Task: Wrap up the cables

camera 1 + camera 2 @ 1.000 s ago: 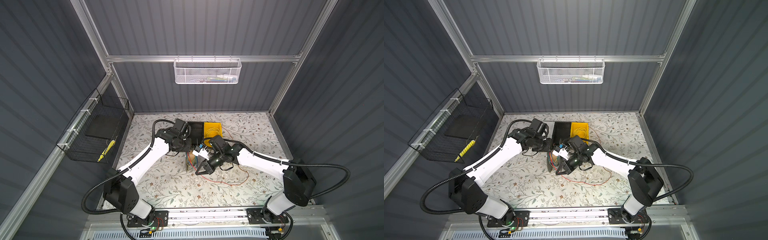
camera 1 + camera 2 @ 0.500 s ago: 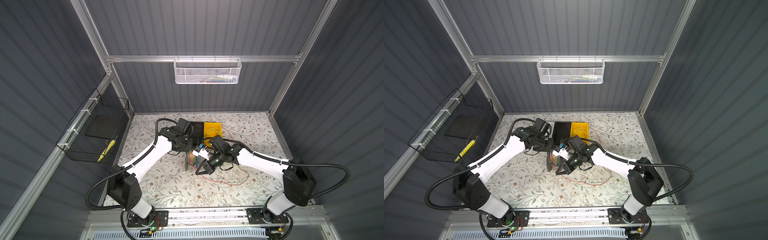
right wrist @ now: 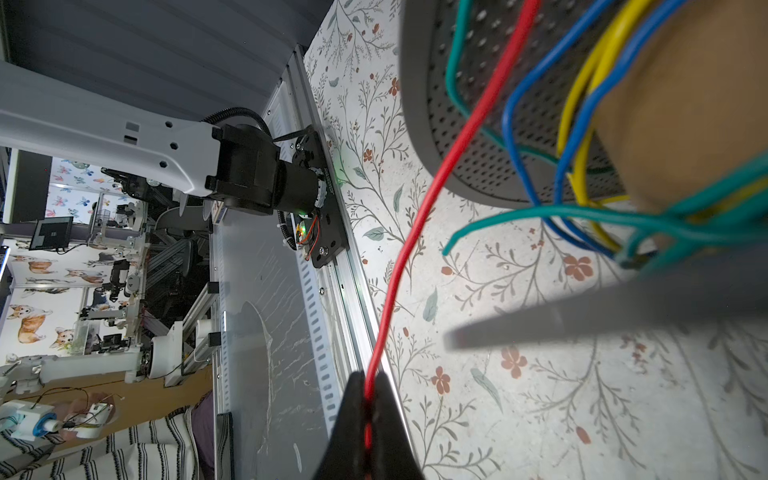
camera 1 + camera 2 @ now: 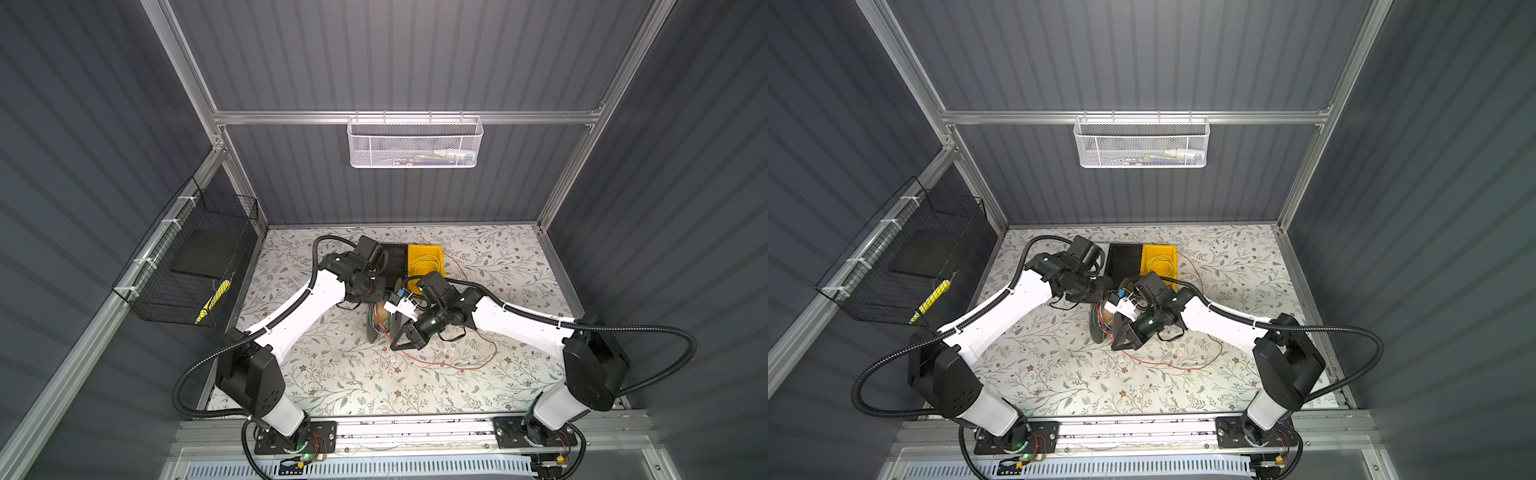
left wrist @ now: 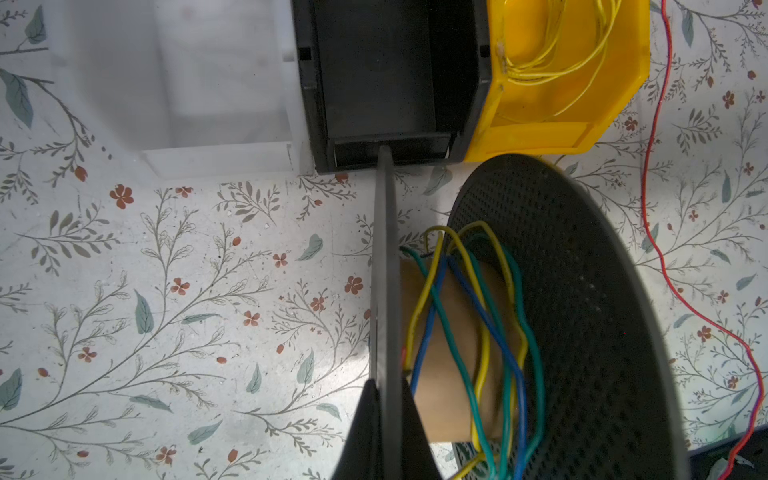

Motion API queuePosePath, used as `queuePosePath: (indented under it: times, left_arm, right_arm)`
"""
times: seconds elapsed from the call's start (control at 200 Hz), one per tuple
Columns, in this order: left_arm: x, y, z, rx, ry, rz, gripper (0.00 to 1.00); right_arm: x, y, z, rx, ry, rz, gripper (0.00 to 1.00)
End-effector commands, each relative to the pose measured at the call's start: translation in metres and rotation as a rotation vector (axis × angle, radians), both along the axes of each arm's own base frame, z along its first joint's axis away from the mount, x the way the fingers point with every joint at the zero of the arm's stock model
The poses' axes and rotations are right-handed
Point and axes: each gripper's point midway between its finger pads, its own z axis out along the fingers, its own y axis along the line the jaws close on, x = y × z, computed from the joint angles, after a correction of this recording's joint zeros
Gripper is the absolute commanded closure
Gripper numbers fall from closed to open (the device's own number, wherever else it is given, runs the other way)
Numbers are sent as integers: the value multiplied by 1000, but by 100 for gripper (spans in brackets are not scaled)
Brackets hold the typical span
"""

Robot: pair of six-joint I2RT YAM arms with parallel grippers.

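A spool (image 4: 379,326) with grey perforated flanges and a cardboard core (image 5: 440,332) stands on edge at the table's middle. Yellow, blue and green cables (image 5: 482,309) loop loosely round the core. My left gripper (image 5: 387,382) is shut on the thin edge of one flange (image 5: 384,270). My right gripper (image 3: 368,380) is shut on the red cable (image 3: 415,224), which runs from the jaws in between the flanges. In both top views the slack red cable (image 4: 453,365) (image 4: 1167,365) curves over the table to the right, in front of the right gripper (image 4: 397,345).
A yellow bin (image 4: 440,249) holding coiled yellow wire and a black bin (image 4: 392,259) stand just behind the spool; a translucent white bin (image 5: 187,83) sits beside the black one. A black wire basket (image 4: 187,266) hangs on the left wall, a white mesh basket (image 4: 415,143) on the back wall.
My left gripper has closed onto the spool's flange, and its arm has shifted a little toward the spool. The right arm and red cable have stayed put.
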Motion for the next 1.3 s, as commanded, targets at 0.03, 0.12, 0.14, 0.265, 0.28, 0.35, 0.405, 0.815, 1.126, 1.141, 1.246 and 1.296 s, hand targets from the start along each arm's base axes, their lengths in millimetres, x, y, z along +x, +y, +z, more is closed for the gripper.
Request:
queuePosePath:
  times: [0.03,0.12,0.14,0.265,0.28,0.35,0.405,0.815,1.126,1.141,1.246,1.296]
  left_arm:
    - [-7,-8,3,-21,11,-40,100]
    - [-9,-10,5,-31,12,-51,100]
    - [-9,-10,5,-34,11,-51,100]
    - [-9,-15,12,-75,-12,-60,100]
    - [-8,-15,15,-85,-19,-59,100]
    - [-4,-18,27,-123,-39,-63,100]
    - [-4,-22,36,-154,-54,-80,100]
    - [-13,-3,57,-258,-194,14,100]
    - [-3,4,91,-418,-325,183,100]
    - [-3,4,92,-420,-327,183,100]
    - [-2,2,92,-419,-327,176,100]
    - [-2,1,90,-424,-319,174,100]
  right_arm:
    - [0,1,-5,-6,0,-1,100]
    - [3,4,-2,15,-20,-2,100]
    - [3,4,-2,16,-21,-2,100]
    - [4,6,2,42,-32,0,80]
    - [4,7,2,47,-36,-1,76]
    - [3,6,9,70,-54,-4,59]
    - [2,4,14,82,-73,-4,53]
    - [42,-100,84,51,-166,-462,31]
    - [-19,-164,56,-32,228,-784,35]
    - [-23,-166,53,-32,247,-795,35]
    - [-42,-173,35,-7,378,-854,38]
    - [-49,-171,23,14,448,-865,40]
